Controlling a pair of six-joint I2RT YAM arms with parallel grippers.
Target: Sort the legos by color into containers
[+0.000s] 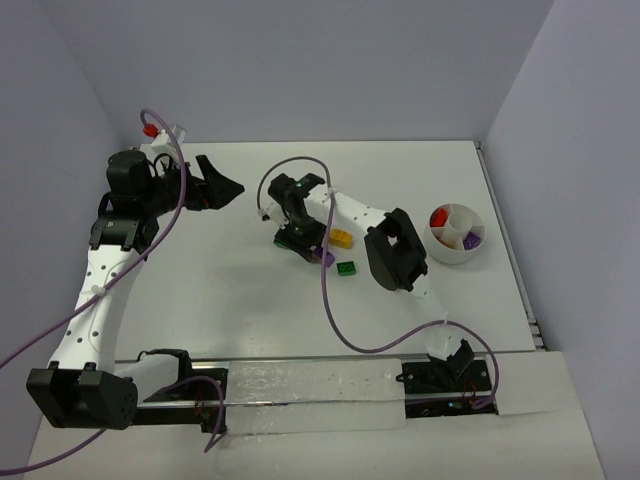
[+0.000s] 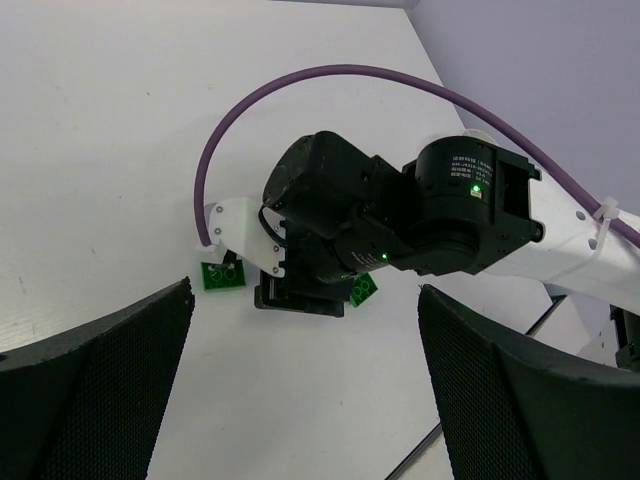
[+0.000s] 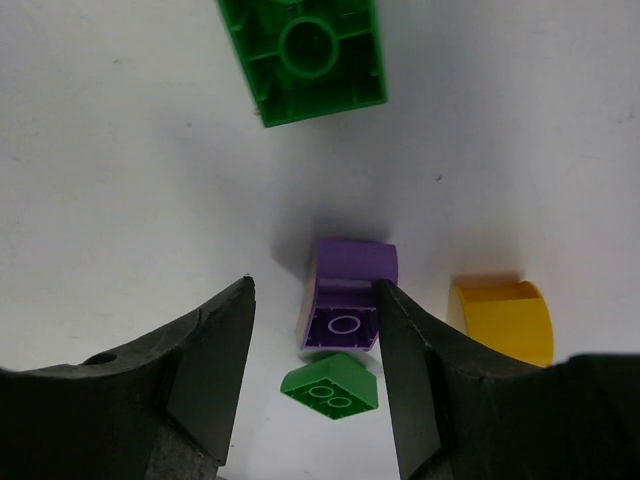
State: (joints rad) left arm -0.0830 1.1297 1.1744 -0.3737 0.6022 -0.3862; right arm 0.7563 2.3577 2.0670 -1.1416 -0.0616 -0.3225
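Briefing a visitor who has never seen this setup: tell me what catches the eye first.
The right hand, open, straddles a purple brick mid-table, a green brick and a yellow brick beside it. Far right, a white divided cup holds a red brick.

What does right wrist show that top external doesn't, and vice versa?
Right wrist only: the right gripper open around the loose purple brick, and a green brick lying hollow side up. Top external only: the white cup holding a red brick and a second purple brick, plus the left gripper. Both: the loose purple brick and the yellow brick beside it.
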